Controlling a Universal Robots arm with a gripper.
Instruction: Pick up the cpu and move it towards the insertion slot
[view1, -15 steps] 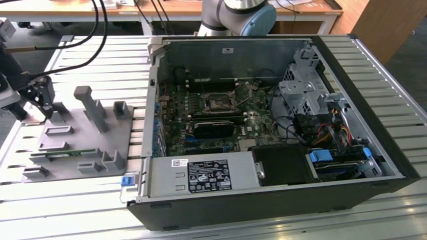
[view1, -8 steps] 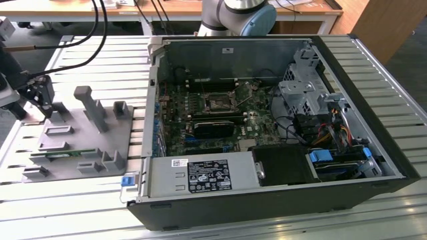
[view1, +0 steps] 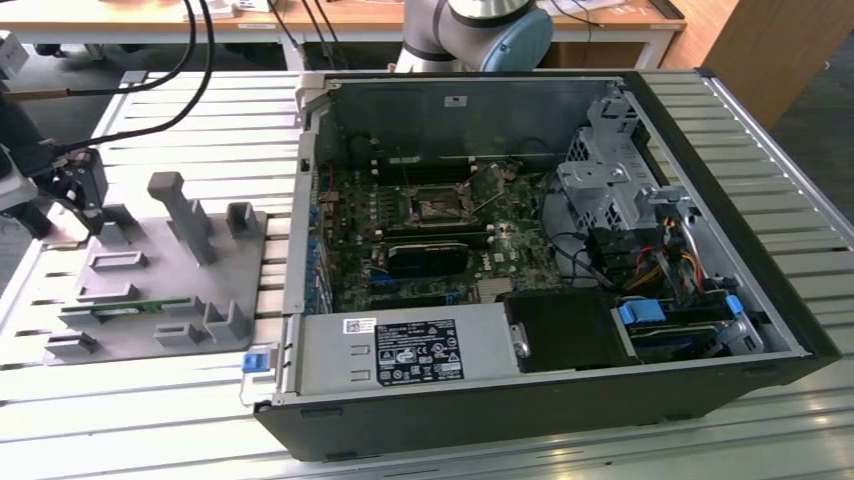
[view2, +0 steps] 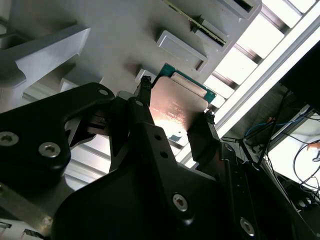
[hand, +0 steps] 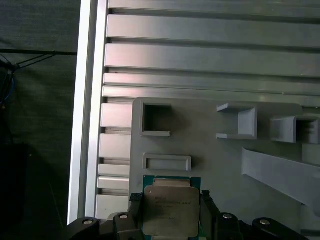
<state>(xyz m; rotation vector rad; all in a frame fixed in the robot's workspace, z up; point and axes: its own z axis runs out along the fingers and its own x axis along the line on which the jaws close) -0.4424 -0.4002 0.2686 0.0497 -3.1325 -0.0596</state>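
Black gripper (view2: 176, 105) housing crowds the foreground of the second wrist view, and its two fingers (view2: 144, 102) are clamped on opposite edges of the one cpu (view2: 177, 107). The chip's silver top faces both wrist cameras. In the first wrist view its near edge is cut off and its sides run parallel with the edges of the grey fixture (hand: 220, 165). Being square, it has no long axis. Whether it touches the fixture beneath cannot be made out.

In the exterior view, the gripper (view1: 83, 205) hangs over the fixture's edge at the exterior view's left, with the chip showing as a pale patch between its fingers. One green memory stick (view1: 127, 308) lies on the fixture nearer the camera. Rightward stands one open computer case (view1: 534, 420), with the single insertion slot (view1: 438, 205) on its board, well apart from the chip. Its lever is too small to make out.
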